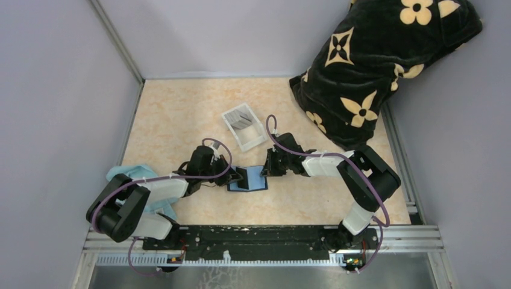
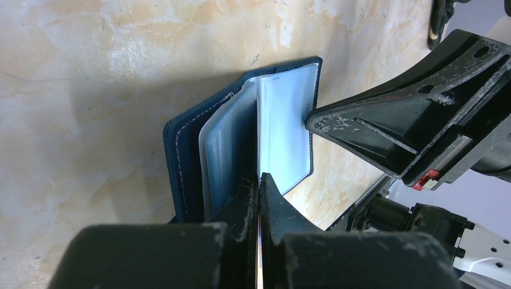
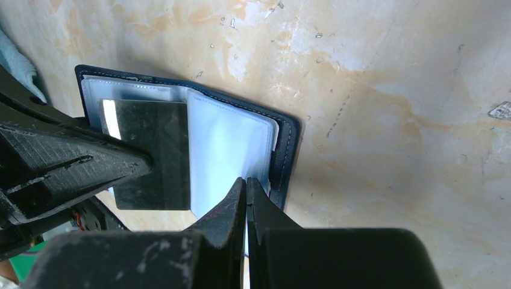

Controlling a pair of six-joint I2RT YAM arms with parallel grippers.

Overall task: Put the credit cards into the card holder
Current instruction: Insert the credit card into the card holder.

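The navy card holder [image 1: 256, 180] lies open on the table between both arms, its clear sleeves fanned up. My left gripper [image 2: 260, 180] is shut on a dark credit card [image 3: 153, 156], edge-on in the left wrist view. The card reaches over the left-hand sleeves of the card holder [image 3: 288, 150]; whether it is inside a pocket I cannot tell. My right gripper [image 3: 246, 180] is shut on the edge of a clear sleeve [image 3: 226, 150] at the holder's right half. More grey credit cards [image 1: 241, 119] stand in the white tray [image 1: 250, 141] behind.
A black pillow with cream flowers [image 1: 373, 60] fills the back right corner. A light blue cloth [image 1: 135, 174] lies beside the left arm. Grey walls close in the left, back and right sides.
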